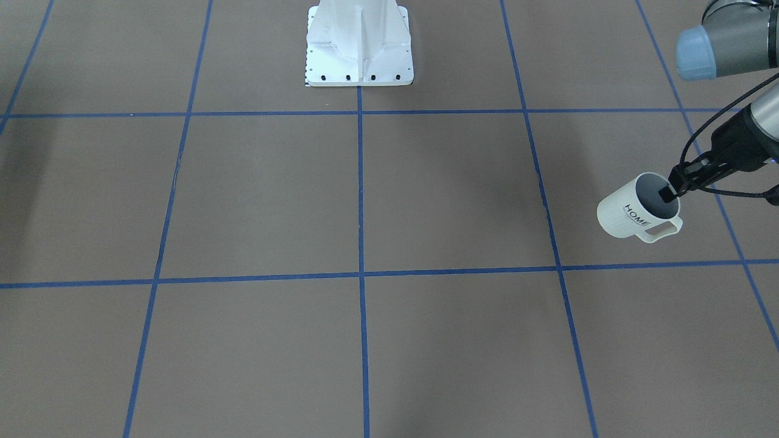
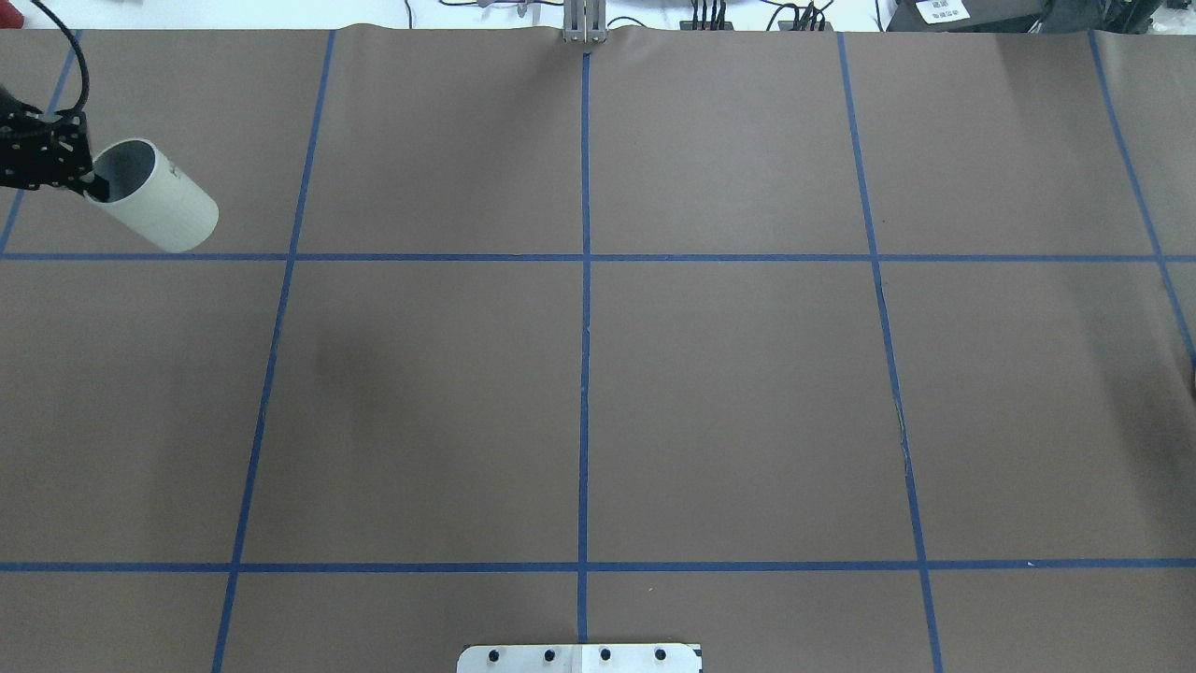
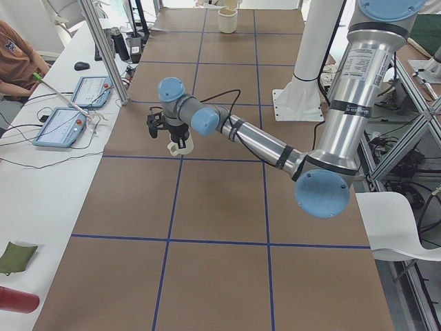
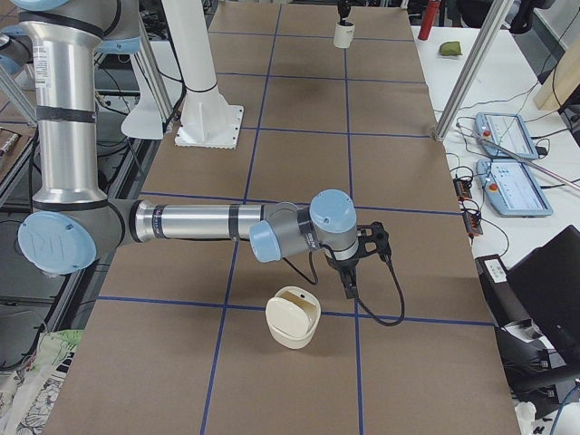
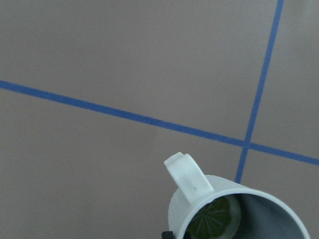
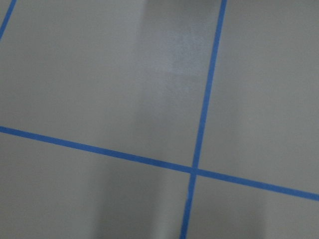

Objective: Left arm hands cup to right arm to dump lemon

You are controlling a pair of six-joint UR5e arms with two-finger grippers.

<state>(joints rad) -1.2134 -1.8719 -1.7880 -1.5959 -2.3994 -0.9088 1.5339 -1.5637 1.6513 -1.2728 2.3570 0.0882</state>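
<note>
Left end effector [image 1: 668,194] clamps cup [image 1: 619,220] rim, lemon [image 5: 213,222] inside; right end effector [image 4: 350,286]: cannot tell.

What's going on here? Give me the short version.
The left gripper holds the white HOME mug by its rim, tilted, at the robot's left end of the table. A lemon slice lies inside it. The right arm reaches out at the opposite end, where the right gripper hangs beside a cream container. The hand-over has not happened yet.
</note>
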